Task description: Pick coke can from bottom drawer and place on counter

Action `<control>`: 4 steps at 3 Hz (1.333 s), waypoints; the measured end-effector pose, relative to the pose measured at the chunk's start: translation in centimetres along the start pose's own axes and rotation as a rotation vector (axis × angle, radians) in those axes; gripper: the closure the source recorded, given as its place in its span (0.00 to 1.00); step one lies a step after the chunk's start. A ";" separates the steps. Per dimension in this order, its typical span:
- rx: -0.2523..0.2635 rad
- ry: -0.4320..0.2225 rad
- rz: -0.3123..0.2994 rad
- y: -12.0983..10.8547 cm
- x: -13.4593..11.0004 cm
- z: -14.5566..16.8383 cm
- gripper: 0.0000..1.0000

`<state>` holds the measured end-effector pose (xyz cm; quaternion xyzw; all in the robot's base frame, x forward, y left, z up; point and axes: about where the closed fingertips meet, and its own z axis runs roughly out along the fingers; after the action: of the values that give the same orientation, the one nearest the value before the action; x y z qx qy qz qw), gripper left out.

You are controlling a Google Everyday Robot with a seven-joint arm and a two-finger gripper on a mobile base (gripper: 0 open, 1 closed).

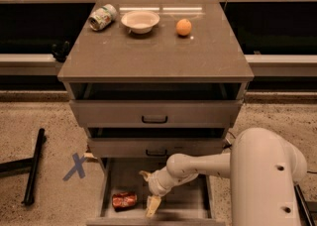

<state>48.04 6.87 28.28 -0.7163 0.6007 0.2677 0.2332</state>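
Note:
The coke can (124, 200) is red and lies on its side at the front left of the bottom drawer (188, 197), which is pulled out. My gripper (148, 191) hangs inside the drawer just right of the can, a short gap away. It is open, its pale fingertips (152, 206) spread apart with nothing between them. The white arm reaches in from the right. Above the cabinet, the counter (153, 51) is a broad grey-brown slab.
At the back of the counter sit a green-and-white can (102, 17) on its side, a white bowl (140, 21) and an orange (184, 27). The two upper drawers (154, 113) stand slightly open. A black bar (32, 168) and blue tape cross (76, 166) lie on the floor at left.

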 end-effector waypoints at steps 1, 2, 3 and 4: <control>0.018 -0.002 0.003 -0.2 0.4 0.7 0.00; 0.021 -0.019 -0.007 -1.5 1.2 3.5 0.00; 0.032 -0.057 -0.030 -3.6 1.4 6.1 0.00; 0.046 -0.082 -0.044 -5.1 1.2 7.5 0.00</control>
<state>52.50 11.79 21.98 -0.7124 0.5806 0.2776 0.2797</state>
